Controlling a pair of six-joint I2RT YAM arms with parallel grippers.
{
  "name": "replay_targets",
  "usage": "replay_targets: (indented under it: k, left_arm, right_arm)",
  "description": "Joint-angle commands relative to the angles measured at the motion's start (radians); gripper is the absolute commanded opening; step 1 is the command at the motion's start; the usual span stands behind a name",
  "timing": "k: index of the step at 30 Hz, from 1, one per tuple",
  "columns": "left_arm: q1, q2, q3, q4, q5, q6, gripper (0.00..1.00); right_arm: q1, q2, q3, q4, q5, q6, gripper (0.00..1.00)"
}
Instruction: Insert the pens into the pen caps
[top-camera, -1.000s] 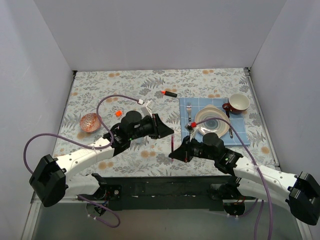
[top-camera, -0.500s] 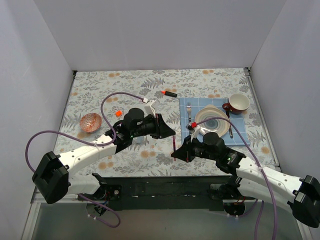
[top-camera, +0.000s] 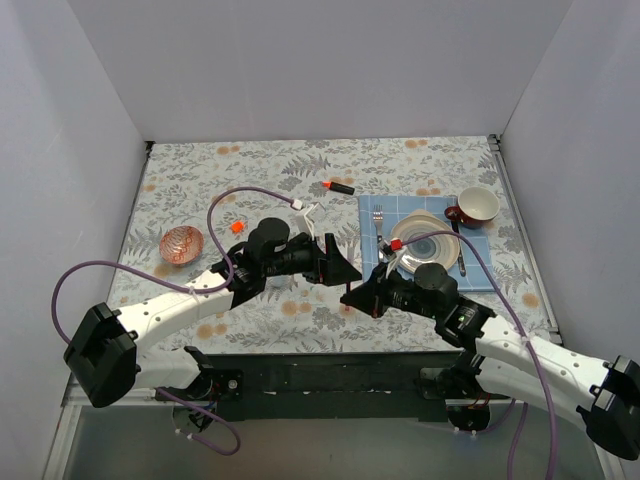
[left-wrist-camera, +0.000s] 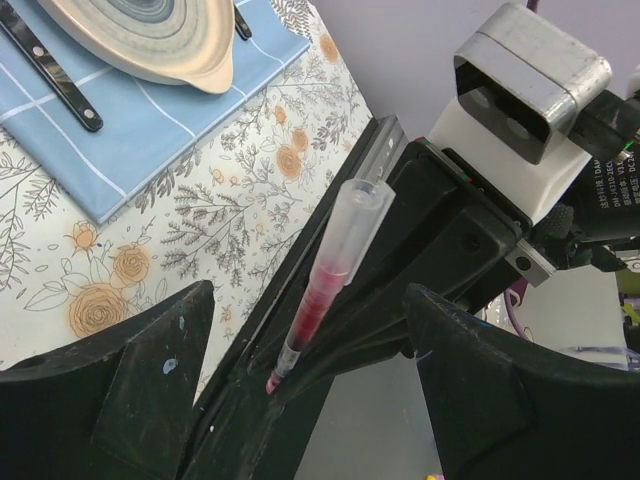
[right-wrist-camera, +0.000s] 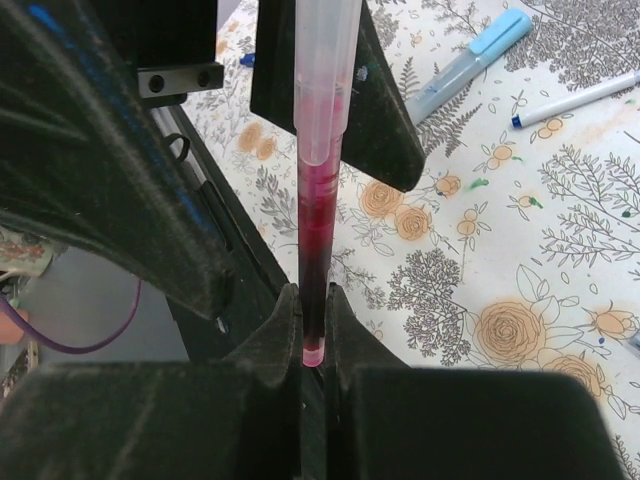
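Reading labels: only small white print (left-wrist-camera: 612, 190) on the right arm (left-wrist-camera: 525, 120), too small to make out. Vs 1 second ago: left tool (left-wrist-camera: 310, 300) has spread, fingers (left-wrist-camera: 150, 370) now wide apart on either side of the red pen (left-wrist-camera: 325, 290) and not touching it. Left arm (top-camera: 190, 295) reaches a bit further right. Red pen and right tool (right-wrist-camera: 312, 325) sit slightly farther from the near edge of the desk (top-camera: 200, 180).

Right tool clenched on the red pen's dark lower end. Red pen is off the desk, between the 2 tools, near the middle of the near edge. Long axis roughly upright, a little tilted in the left wrist view, with the clear end up and the red end down in the right tool's fingertips.

Light-blue marker (right-wrist-camera: 470, 58) and white pen (right-wrist-camera: 580, 100) lie on the desk behind it, near each other. Black marker (top-camera: 341, 187) with orange-red end lies further back, near the blue mat (top-camera: 375, 215) carrying plate (top-camera: 448, 232) and fork (top-camera: 378, 222). Orange cap (top-camera: 237, 227) lies left, near the bowl (top-camera: 182, 243).
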Motion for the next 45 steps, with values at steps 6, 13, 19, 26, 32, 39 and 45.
replay_targets:
  k: [6, 13, 19, 26, 32, 39, 45]
  left_arm:
    - [-0.001, -0.001, 0.067, 0.043, 0.013, 0.041, 0.76]
    - [-0.001, -0.008, 0.091, 0.087, 0.047, 0.047, 0.74]
    - [0.001, -0.002, 0.117, 0.073, 0.021, 0.073, 0.70]
    - [-0.001, 0.003, 0.128, 0.067, 0.026, 0.096, 0.40]
    - [-0.001, 0.016, 0.059, 0.111, 0.142, 0.055, 0.00]
    - [-0.001, -0.039, -0.048, 0.168, 0.153, -0.013, 0.00]
    - [-0.002, -0.031, -0.224, 0.427, 0.174, -0.183, 0.00]
  right_arm:
    - [-0.003, -0.048, 0.005, 0.065, -0.042, 0.003, 0.01]
    - [-0.001, -0.044, -0.006, 0.073, -0.065, 0.009, 0.01]
    - [-0.001, -0.054, -0.015, 0.076, -0.071, 0.015, 0.01]
    - [-0.001, -0.059, -0.018, 0.079, -0.072, 0.017, 0.01]
    - [-0.001, -0.088, -0.029, 0.151, -0.003, 0.073, 0.01]
    - [-0.003, -0.076, 0.087, 0.073, 0.151, 0.021, 0.01]
    - [-0.032, -0.053, 0.211, 0.052, 0.306, -0.055, 0.01]
